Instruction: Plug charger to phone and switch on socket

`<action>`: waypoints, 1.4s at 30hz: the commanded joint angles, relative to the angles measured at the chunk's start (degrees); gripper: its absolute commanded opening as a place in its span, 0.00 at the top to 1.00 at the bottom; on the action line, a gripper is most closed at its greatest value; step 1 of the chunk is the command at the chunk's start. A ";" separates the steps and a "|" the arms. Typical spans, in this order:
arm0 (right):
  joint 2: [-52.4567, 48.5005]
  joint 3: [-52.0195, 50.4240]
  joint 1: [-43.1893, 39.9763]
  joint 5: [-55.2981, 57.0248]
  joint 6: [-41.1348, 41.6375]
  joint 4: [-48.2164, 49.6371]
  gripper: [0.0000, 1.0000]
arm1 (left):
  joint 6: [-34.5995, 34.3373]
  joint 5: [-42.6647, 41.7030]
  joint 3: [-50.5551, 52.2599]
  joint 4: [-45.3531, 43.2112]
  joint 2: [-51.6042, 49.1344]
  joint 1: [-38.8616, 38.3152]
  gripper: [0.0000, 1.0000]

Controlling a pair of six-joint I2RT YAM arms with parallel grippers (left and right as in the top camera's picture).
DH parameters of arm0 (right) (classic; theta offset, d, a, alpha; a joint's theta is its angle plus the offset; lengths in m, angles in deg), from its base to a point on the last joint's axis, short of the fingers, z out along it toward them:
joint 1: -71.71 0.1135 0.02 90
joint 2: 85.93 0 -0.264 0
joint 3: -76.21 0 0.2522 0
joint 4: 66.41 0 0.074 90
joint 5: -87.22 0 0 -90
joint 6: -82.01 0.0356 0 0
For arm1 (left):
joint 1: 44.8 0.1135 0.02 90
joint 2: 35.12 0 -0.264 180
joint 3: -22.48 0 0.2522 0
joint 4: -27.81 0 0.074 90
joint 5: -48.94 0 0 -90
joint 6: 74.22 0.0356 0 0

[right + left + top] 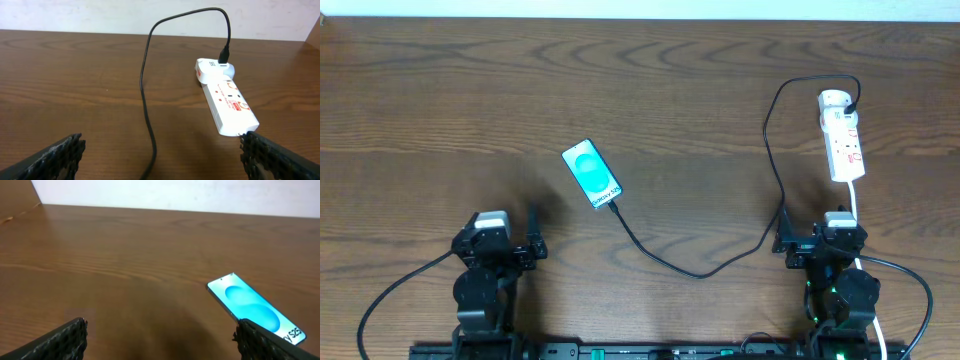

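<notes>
A brown wooden tabletop (650, 90) fills the overhead view. The left hand (160, 340) and right hand (160, 155) are held wide open near the lower edge, gripping nothing. The white socket (843, 140) is laid at the upper right, and the lit phone (592, 174) left of centre. The black charger (690, 270) is looped from the socket's top end to the phone's lower end.

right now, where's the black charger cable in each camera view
Overhead: the cable runs from the phone near centre, dips low, then loops up to the power strip at upper right.
Left wrist: not in it; only the phone, lower right.
Right wrist: arcs from the power strip at right, over the top, down to the bottom edge.
Shared landmark: the power strip, overhead and right wrist.
</notes>
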State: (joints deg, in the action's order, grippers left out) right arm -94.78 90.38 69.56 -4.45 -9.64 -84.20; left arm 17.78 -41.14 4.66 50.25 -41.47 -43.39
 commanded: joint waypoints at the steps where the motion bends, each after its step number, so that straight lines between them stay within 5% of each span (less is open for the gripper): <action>1: 0.37 -0.09 0.74 0.48 0.98 -0.28 0.01 | 1.40 -0.37 1.11 1.38 -0.94 0.28 0.05; 30: 0.37 -0.09 0.74 0.48 0.98 -0.28 0.01 | 1.40 -0.37 1.11 1.38 -1.18 0.24 0.05; 42: 0.37 -0.09 0.74 0.48 0.98 -0.28 0.01 | 1.38 -0.37 0.96 1.92 6.29 0.17 0.05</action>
State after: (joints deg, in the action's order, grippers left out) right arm -94.78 90.38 69.56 -4.45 -9.62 -84.20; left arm 18.65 -41.18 4.66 50.39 -35.98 -43.39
